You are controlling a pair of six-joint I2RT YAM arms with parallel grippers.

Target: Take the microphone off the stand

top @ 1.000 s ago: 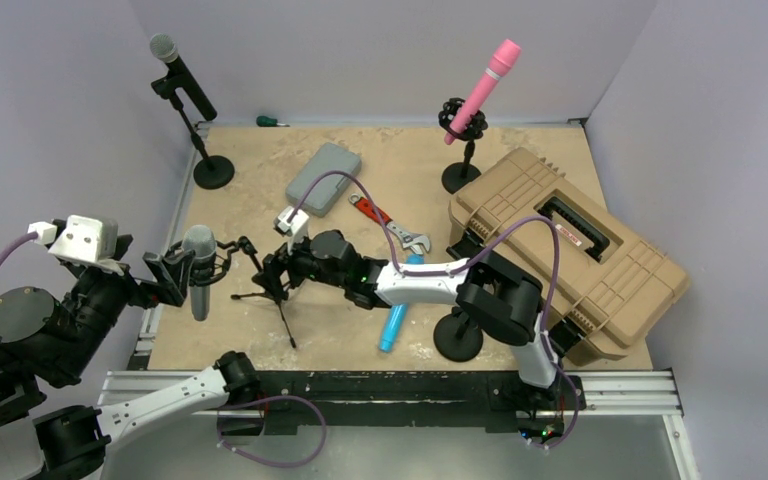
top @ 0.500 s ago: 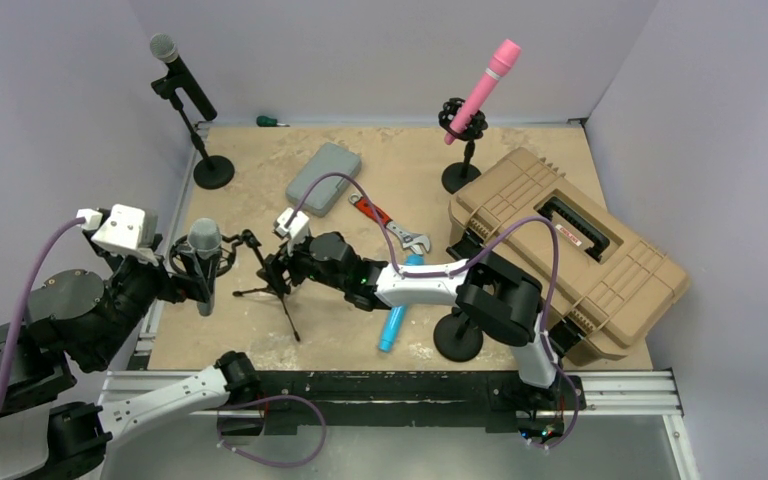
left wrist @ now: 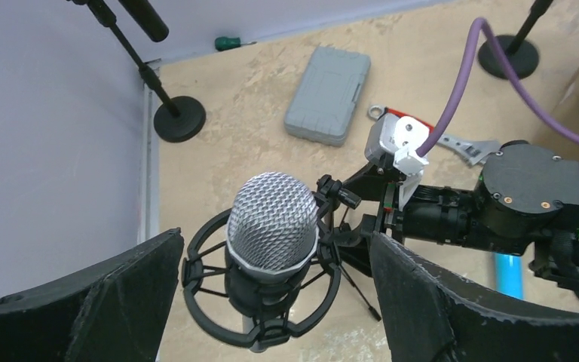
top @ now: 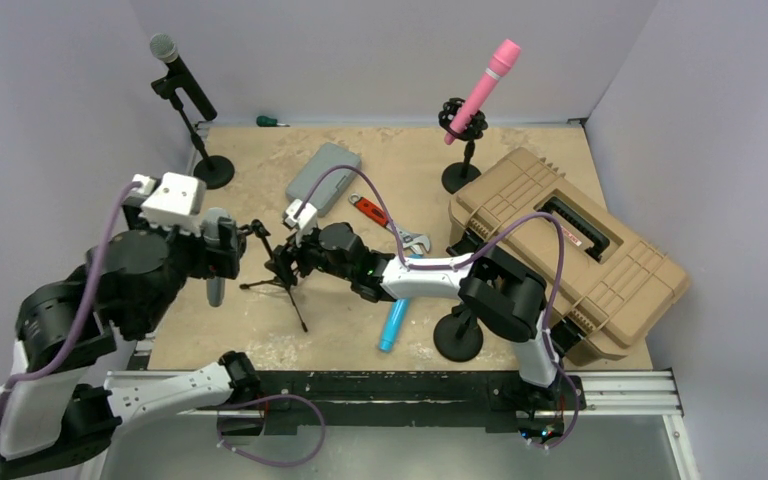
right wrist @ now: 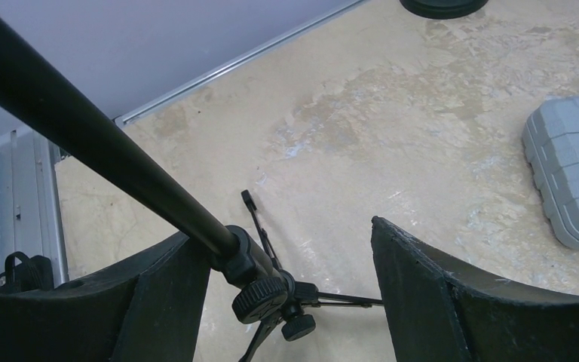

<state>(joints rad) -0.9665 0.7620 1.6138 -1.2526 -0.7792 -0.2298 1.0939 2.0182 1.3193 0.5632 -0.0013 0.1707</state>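
Note:
The microphone [left wrist: 274,222] has a silver mesh head and grey body, and hangs in a black ring shock mount [left wrist: 219,332] on a small black tripod stand [top: 285,275]. My left gripper [left wrist: 274,237] is open, one finger on each side of the mount, with a gap on both sides. In the top view the left gripper [top: 222,245] covers the microphone head; the grey body [top: 216,290] shows below. My right gripper [right wrist: 286,232] is open around the stand's hub and knob [right wrist: 260,298]. The pole lies against its left finger [right wrist: 158,302], well apart from the right one.
A second black microphone on its stand [top: 182,75] is at the back left, a pink one [top: 480,90] at the back. A grey case [top: 322,177], wrench [top: 390,225], blue tube [top: 395,320], black round base [top: 458,335] and tan toolbox [top: 570,255] lie to the right.
My left arm has swung right and over the microphone, which now sits between its fingers. The stand and microphone have shifted slightly right. The right gripper has narrowed a little around the stand.

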